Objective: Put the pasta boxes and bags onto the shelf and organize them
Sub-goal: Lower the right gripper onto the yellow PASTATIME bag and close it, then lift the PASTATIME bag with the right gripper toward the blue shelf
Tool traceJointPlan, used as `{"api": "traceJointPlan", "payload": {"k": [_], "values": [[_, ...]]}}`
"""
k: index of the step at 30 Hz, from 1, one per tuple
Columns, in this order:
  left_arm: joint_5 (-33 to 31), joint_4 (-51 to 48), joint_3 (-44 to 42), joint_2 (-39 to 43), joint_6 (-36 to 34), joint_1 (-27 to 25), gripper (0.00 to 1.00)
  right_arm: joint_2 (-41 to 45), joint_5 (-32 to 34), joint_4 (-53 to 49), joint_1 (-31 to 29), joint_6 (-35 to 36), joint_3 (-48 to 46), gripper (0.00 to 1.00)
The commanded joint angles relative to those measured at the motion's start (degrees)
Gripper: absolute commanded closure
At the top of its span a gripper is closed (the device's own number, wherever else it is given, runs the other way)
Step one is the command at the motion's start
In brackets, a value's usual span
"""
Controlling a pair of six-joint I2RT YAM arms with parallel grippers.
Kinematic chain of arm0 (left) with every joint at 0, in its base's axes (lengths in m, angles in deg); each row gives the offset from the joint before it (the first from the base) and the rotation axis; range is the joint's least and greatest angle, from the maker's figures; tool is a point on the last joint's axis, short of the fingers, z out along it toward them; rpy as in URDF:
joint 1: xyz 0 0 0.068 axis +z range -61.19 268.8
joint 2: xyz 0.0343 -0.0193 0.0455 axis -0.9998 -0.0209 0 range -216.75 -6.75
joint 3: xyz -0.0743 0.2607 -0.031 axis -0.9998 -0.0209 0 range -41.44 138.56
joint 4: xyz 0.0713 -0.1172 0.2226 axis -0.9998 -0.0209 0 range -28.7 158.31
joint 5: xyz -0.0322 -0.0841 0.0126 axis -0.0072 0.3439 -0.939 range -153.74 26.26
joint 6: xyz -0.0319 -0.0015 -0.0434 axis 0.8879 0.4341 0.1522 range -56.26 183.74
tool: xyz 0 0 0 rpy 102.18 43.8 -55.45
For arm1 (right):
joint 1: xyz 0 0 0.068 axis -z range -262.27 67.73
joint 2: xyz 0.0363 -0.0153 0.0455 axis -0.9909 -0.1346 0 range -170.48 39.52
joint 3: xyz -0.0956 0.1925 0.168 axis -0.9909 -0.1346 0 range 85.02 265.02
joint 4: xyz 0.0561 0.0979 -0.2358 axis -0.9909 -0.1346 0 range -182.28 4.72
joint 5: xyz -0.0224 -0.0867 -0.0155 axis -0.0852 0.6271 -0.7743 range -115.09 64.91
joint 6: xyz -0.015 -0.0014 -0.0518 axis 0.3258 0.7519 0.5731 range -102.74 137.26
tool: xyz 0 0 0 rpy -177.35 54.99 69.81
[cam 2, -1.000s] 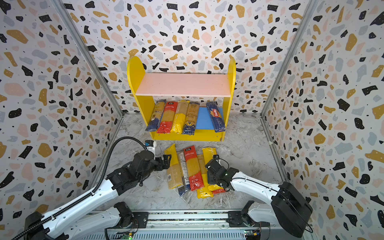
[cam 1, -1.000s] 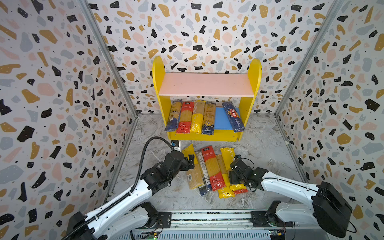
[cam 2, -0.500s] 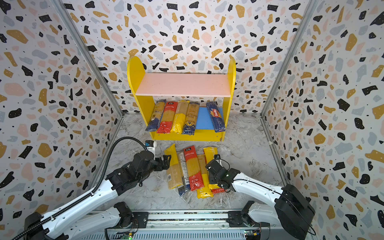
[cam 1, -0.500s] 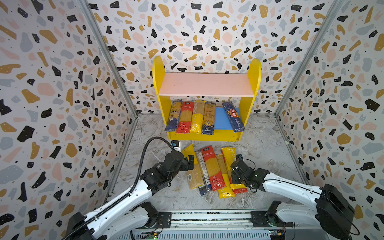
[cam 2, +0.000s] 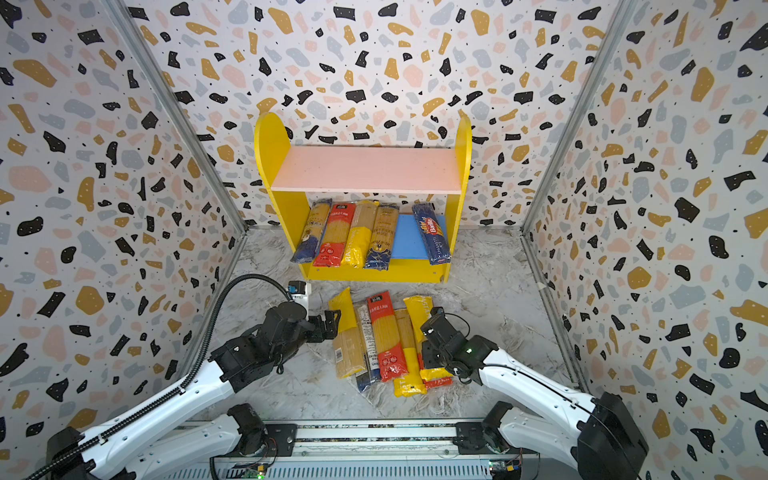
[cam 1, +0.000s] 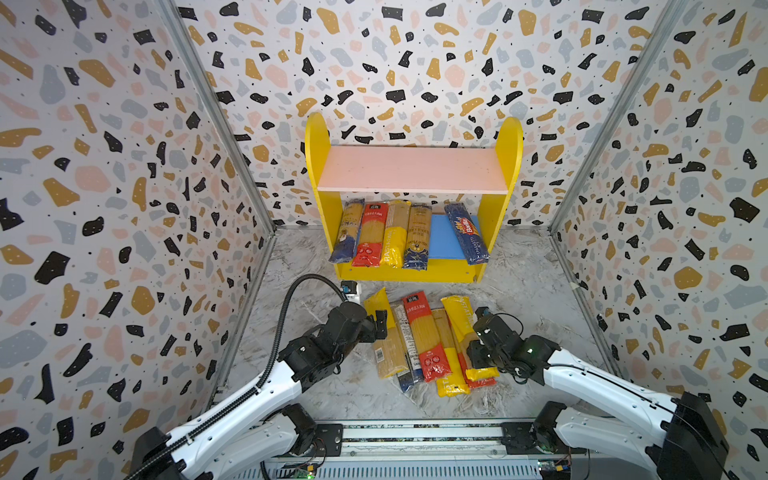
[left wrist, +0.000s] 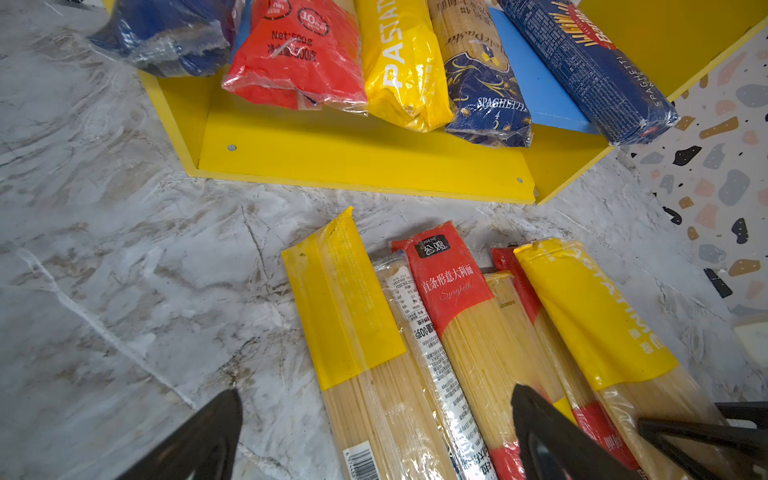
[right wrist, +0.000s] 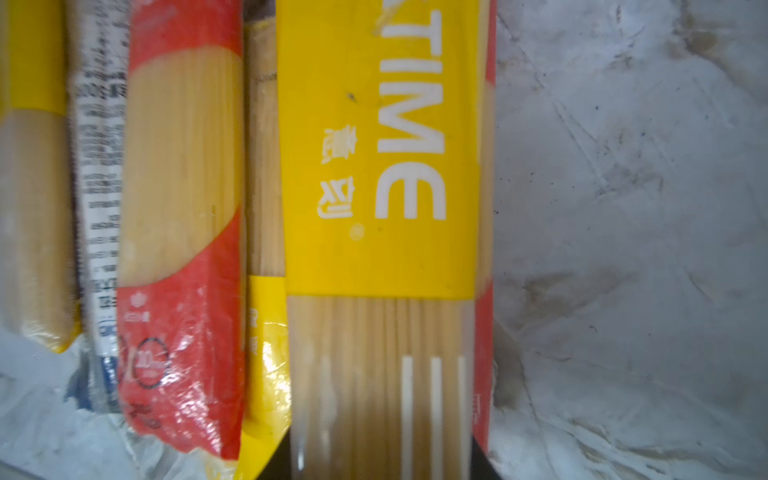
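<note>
Mid-pickup. On the left, hovering with left gripper spread wide over the yellow-topped pack below it, unchanged. On the right, pinching the yellow pack with right gripper, closed in since a second ago. Next: lifting clear, then forward to the shelf.

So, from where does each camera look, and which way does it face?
Both top views: high above the arm bases, looking down toward the shelf; both arms show.
Left wrist: low, facing the loose packs and shelf; fingers of the open left gripper show.
Right wrist: close above the yellow PASTATIME pack; fingers of the right gripper pinch it.
Shared: every view shows that pack.
</note>
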Motion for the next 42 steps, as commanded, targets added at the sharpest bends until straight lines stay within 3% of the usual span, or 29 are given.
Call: {"api": "traceJointPlan", "payload": {"k": [1,9,21,33,42], "values": [[-0.97,0.02,2.25,-0.03,-0.30,-0.15,0.00,3.69,-2.47,6.48,1.14,2.47,3.60,0.82],[-4.12,-1.53,3.60,0.45,0.07,-0.15,0.00,3.50,-2.42,5.29,1.25,4.32,8.67,0.85],[-3.51,-2.28,6.51,-0.15,0.37,-0.15,0.00,2.71,-0.71,2.51,1.55,8.81,19.04,0.87],[-3.03,-0.94,6.88,-2.03,-2.23,-0.15,0.01,-12.16,2.60,8.46,6.71,13.95,31.17,0.87],[-5.74,-1.89,10.35,-3.25,-4.96,-0.15,0.00,-25.42,0.62,11.55,12.84,16.06,42.93,0.87]]}}
